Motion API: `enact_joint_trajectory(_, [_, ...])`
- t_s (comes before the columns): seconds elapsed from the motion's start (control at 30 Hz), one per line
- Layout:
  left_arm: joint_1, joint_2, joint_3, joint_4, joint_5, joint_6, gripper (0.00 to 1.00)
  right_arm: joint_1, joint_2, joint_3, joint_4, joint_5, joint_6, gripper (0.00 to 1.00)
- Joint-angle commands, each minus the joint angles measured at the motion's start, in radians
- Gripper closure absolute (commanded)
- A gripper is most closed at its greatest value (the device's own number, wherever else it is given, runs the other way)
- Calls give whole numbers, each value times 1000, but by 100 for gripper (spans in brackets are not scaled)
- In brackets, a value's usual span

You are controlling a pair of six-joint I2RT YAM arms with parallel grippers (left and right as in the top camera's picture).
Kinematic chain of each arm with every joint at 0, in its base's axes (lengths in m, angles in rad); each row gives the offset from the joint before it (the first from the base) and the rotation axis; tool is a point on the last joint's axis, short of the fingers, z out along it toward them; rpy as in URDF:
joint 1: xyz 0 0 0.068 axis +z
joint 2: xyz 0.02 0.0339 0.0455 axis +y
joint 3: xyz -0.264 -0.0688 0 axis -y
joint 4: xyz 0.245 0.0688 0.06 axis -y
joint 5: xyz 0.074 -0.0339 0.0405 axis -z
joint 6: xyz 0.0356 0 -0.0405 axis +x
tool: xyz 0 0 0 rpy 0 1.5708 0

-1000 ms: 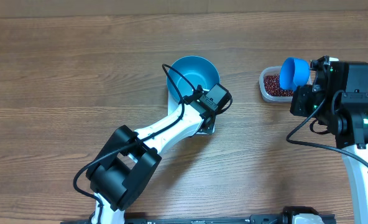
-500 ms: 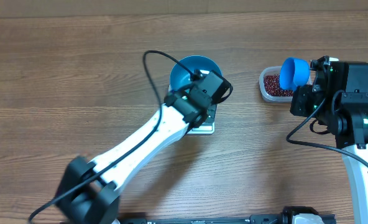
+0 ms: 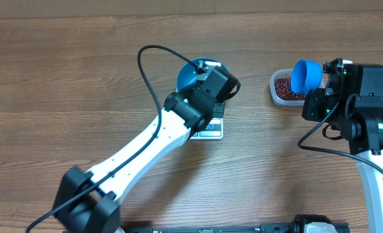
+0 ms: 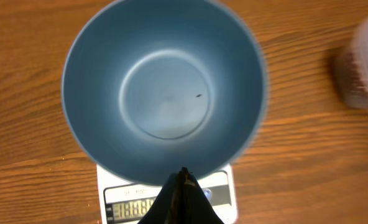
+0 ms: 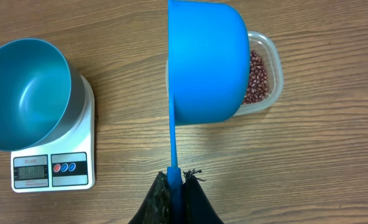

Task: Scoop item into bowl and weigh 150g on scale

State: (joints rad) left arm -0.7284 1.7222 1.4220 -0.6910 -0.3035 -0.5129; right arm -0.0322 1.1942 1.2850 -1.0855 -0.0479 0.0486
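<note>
From above, we see the blue bowl (image 3: pixel 186 74) sitting on the white scale (image 3: pixel 209 128) in the middle of the brown table (image 3: pixel 62 65). The left arm (image 3: pixel 159 133) reaches over the bowl and hides most of it. Off to the right is a clear tub (image 3: pixel 275 91) with the red-brown beans (image 3: pixel 283 86) inside. A blue scoop (image 3: pixel 306 76) hangs over the right end of the tub, at the tip of the right arm (image 3: pixel 363 97).

From the left wrist, we look straight down into the bowl. Its inside is plain blue with one tiny dark speck. The left gripper (image 4: pixel 183 177) is closed tight, tips together, and holds nothing. It hangs over the near edge of the bowl. The scale peeks out under the bowl, but its number window is too blurry for us to read. The tub is a blur at the right edge.

From the right wrist, we see the right gripper (image 5: pixel 176 180) closed on the thin handle of the scoop. The scoop is turned on its side, with its cup over the tub. Beans show in the tub beside it. The bowl on the scale is at the left, well apart from the tub.
</note>
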Motion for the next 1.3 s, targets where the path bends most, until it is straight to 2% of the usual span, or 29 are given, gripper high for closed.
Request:
enact_joint_trajectory(0.0, [65,75,19,16,-2,16,96,-3,-2,30,6,2,-5,96])
enact_joint_trajectory(0.23, [129,164,73,17,66,49,96,-3,-3,30,6,2,-5,96])
enact_joint_trajectory(0.67, [135,185,73,-66,-16,50,96,-3,-3,30,2,2,-5,96])
enact_joint_trajectory(1.27, [134,185,88,-90,-37,43,96,-3,-3,30,1,2,-5,96])
